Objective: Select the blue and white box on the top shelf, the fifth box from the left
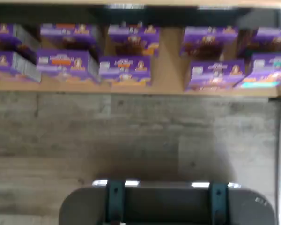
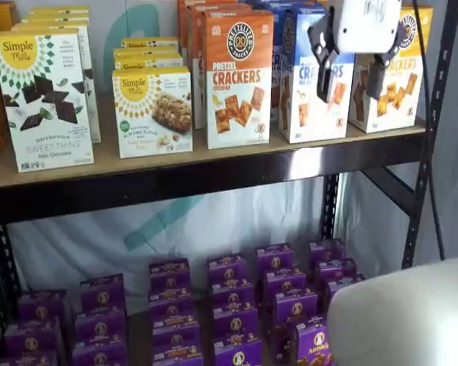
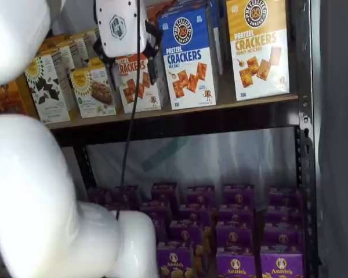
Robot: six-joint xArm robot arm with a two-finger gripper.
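Note:
The blue and white box (image 2: 305,84) stands upright on the top shelf (image 2: 214,164), between an orange-topped Cheddar box (image 2: 239,76) and a yellow-topped box (image 2: 401,76). It also shows in a shelf view (image 3: 191,58) on the tan board (image 3: 180,110). My gripper (image 2: 351,82) hangs in front of the shelf at box height, with its white body above and a plain gap between its two black fingers. It holds nothing. In a shelf view it (image 3: 127,65) overlaps the orange-topped box (image 3: 133,81). It stands short of the boxes.
Simple Mills boxes (image 2: 42,99) fill the left of the top shelf. Several small purple boxes (image 2: 229,305) stand on the lower level and show in the wrist view (image 1: 126,70) above a wood-look floor (image 1: 131,136). A dark mount with teal brackets (image 1: 168,204) shows there. A black upright (image 3: 304,139) stands at the right.

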